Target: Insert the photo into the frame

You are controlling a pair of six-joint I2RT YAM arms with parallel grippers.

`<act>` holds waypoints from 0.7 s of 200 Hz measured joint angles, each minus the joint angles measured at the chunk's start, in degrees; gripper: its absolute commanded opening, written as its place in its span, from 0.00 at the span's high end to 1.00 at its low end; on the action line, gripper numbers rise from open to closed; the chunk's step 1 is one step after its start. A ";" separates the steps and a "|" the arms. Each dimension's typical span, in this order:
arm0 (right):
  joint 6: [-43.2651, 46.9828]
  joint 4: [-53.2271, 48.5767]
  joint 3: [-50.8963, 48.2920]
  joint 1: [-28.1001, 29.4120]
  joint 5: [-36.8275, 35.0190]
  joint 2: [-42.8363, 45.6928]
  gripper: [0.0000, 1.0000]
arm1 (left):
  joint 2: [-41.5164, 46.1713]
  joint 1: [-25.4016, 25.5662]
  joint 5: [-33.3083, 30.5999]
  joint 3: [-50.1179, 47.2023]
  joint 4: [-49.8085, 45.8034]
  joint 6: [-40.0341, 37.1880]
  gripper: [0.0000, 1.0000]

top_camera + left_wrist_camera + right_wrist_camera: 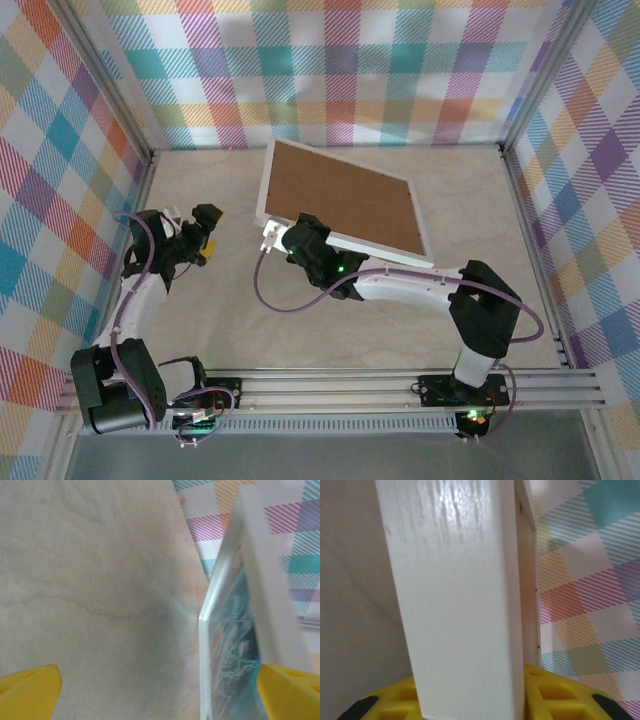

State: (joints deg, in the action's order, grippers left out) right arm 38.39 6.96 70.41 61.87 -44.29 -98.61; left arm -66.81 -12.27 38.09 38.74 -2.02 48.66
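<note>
Obs: right gripper (275,238) is clamped on the near-left rim of the frame (390,252); in the right wrist view the white rim sits between the yellow fingers. The frame is tilted with its back to the overhead camera, and the brown backing board (340,195) fills the opening.

Left gripper (208,235) hangs just beside the frame's left corner with its jaws wide apart and nothing between them.

Photo (240,645): the teal and white print shows behind the clear pane on the frame's underside, so it appears to be inside the frame already. I cannot tell whether the backing is fastened, or whether the far edge rests on the table (220,310).

Judgement: the task looks close to done. The step in hand is probably setting the loaded frame down or turning it face up.

To do it well:
- keep the right grip firm and square on the rim, since a single-edge hold invites twisting
- lower slowly, so that the loose-looking backing and print do not slide out
- keep the left arm off to the side, ready to steady the free corner
- release only once the frame lies flat
</note>
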 measured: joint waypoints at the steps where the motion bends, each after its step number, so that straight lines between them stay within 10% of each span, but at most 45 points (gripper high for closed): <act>1: -0.02 0.17 0.07 0.00 0.00 0.00 1.00 | -0.02 0.00 0.00 -0.04 0.07 0.00 0.00; 140: -11.19 5.79 6.25 -5.33 12.31 7.23 1.00 | -1.92 -1.92 2.80 -1.11 1.70 -2.95 0.00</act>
State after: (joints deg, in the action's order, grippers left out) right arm 27.20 12.75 76.66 56.53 -31.99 -91.37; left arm -68.73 -14.20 40.88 37.63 -0.32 45.71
